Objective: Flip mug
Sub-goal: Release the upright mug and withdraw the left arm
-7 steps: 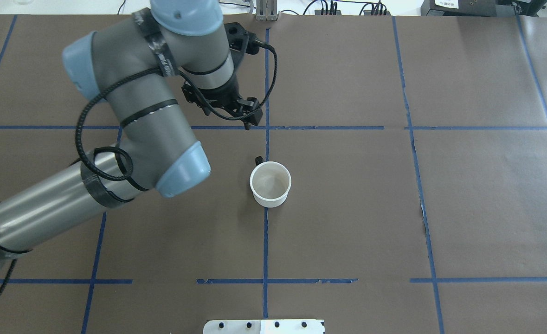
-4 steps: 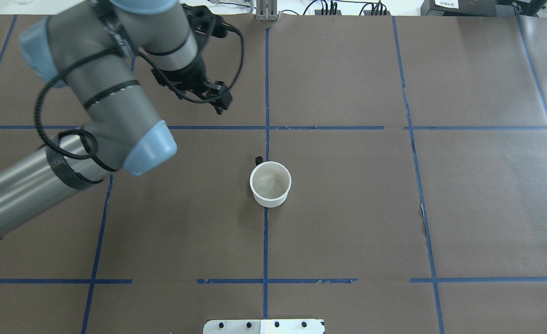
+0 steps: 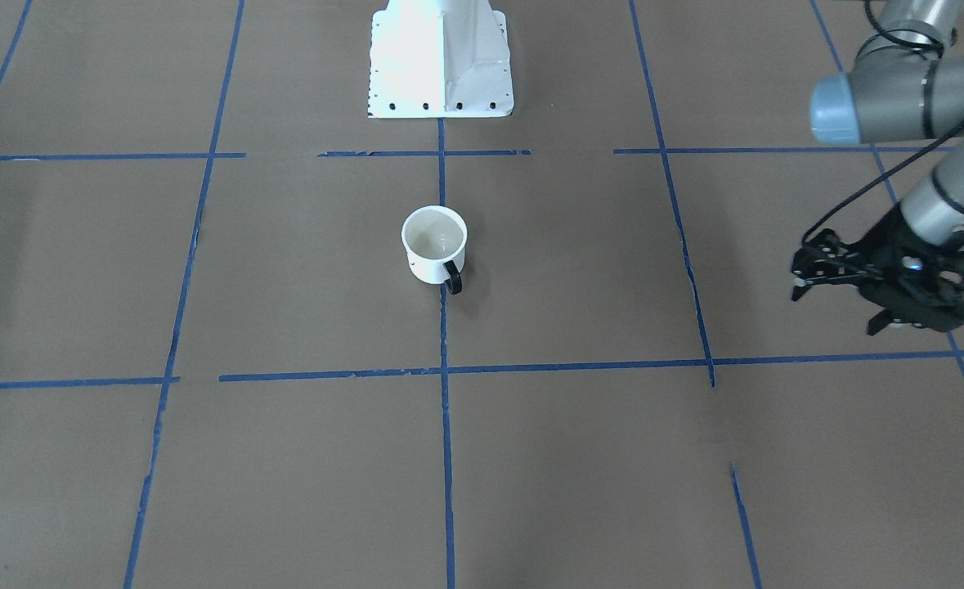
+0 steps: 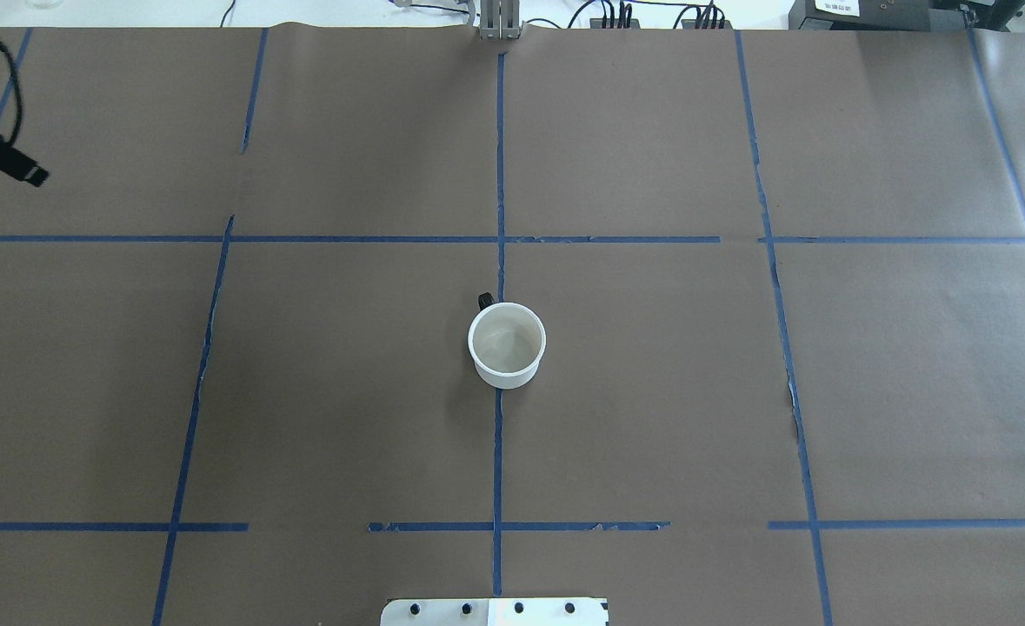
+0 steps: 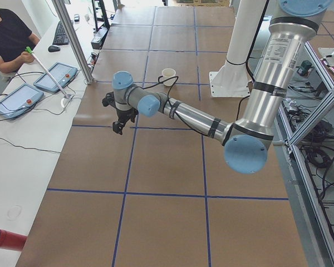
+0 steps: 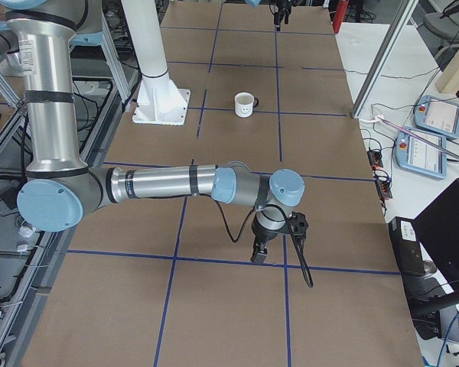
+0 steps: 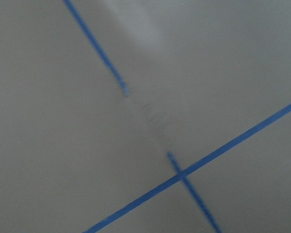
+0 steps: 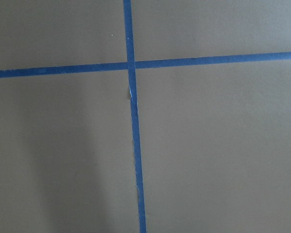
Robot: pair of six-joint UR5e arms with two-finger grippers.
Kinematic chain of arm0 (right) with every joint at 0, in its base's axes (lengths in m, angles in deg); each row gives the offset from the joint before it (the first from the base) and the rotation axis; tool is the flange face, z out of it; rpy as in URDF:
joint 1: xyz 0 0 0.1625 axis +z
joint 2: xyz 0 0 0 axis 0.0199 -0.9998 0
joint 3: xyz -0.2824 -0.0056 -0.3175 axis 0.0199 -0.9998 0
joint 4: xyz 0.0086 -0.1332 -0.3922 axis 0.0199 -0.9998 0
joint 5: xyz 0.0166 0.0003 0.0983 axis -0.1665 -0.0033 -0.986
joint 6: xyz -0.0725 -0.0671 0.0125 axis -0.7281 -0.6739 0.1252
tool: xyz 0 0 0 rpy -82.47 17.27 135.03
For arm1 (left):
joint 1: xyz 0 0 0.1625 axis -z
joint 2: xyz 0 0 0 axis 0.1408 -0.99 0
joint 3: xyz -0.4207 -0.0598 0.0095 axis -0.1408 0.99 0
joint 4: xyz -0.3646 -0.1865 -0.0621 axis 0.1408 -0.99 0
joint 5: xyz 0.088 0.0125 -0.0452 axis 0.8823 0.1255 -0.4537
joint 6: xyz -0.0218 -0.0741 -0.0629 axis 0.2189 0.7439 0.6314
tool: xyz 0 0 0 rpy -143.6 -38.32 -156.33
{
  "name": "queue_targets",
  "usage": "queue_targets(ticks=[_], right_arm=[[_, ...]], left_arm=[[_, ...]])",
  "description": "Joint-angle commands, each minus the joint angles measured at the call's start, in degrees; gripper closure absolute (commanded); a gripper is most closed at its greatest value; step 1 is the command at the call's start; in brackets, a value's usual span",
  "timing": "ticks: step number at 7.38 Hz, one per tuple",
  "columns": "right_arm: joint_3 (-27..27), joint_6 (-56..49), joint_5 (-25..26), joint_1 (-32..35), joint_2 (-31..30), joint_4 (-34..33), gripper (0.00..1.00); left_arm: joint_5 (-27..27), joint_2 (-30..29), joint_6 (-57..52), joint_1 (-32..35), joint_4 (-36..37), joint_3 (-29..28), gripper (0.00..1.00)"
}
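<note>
1. L gripper (image 3: 840, 304): jaws look spread, nothing btwn them. It hangs above the table (image 4: 651, 417) at the robot's left end, well apart from the mug (image 3: 435, 255). L wrist cam shows only brown paper + blue tape (image 7: 184, 174), blurred.
2. R gripper (image 6: 260, 251): seen only from the side cam at the robot's right end, but it is wide open. It points down, high over the table and well apart from the mug. R wrist cam shows tape lines only, no mug.
3. Mug: stands upright, mouth up, inside white and empty. It sits on the centre tape line near mid-table. Black handle points away from the robot base (image 3: 441, 57); smiley shows in the right-side view.
4. Progress (my read): neither gripper is near or touching the mug. If mouth-up is the goal, the flip looks done w/ nothing left. If mouth-down is wanted, approach, grasp, turn and set-down all remain. Frames alone don't settle which.
</note>
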Motion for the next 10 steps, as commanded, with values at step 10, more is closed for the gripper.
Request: queue_targets(ticks=[10], right_arm=[[0.0,0.0,0.0,0.0,0.0,0.0,0.0]], left_arm=[[-6.8,10.6,-7.6,16.6,17.5,-2.4,0.0]])
